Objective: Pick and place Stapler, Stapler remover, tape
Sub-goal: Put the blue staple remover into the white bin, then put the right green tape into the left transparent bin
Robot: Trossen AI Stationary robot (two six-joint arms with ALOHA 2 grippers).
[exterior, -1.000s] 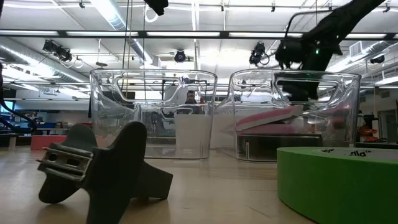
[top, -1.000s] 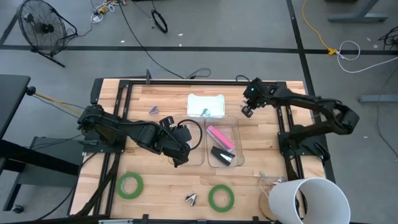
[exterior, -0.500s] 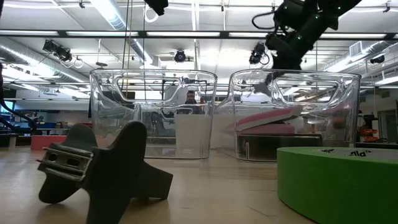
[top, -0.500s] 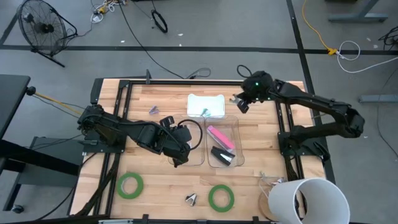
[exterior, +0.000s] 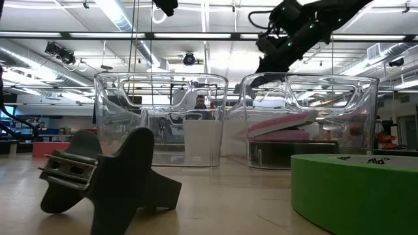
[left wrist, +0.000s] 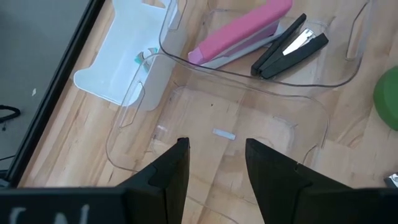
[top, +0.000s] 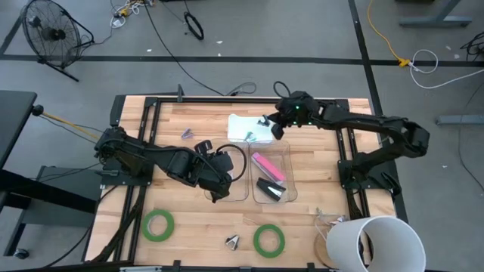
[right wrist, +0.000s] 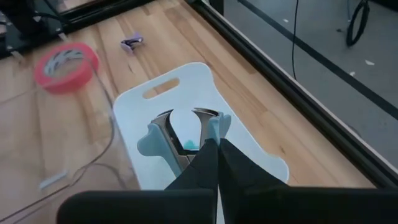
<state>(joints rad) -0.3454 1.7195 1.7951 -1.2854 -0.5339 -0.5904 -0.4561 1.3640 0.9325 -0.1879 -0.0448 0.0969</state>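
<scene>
Right hand over the white tray

The right hand (top: pixel 266 125), fingers closed on a stapler remover, hovers above the teal stapler remover (right wrist: pixel 180 134) at upper centre (no readable labels); the left hand (left wrist: pixel 216 163) gapes, empty, over a clear bin (left wrist: pixel 143 127).

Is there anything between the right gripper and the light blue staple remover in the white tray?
Yes, a second staple remover, held in the right gripper. The right gripper hangs over the white tray, and its wrist view shows this staple remover held in its shut fingers, with the one in the tray mostly hidden behind it.
</scene>
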